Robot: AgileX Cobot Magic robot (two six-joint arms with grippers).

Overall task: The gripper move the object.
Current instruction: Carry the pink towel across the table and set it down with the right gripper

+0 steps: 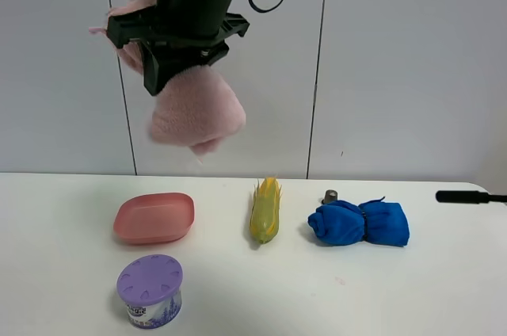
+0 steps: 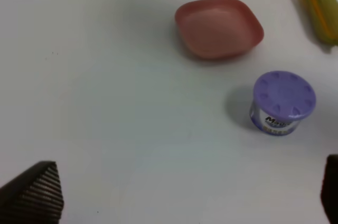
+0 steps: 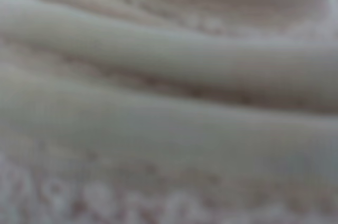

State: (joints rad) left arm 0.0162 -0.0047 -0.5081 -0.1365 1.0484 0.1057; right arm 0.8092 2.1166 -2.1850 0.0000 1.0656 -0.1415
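Right gripper was clamped round the middle of the towel, which hung high above the table, well clear of plate and corn. Judged the carry step; next called for travel to a bare spot and slow lowering before release. Left gripper stood wide open, empty.

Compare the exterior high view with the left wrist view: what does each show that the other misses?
Only exterior high: the gripper clamped on the pink towel, held above the table, and the blue rolled cloth. Only left wrist: the left gripper, fingertips wide apart. Both: the pink plate, the purple-lidded can, the corn cob, the white table.
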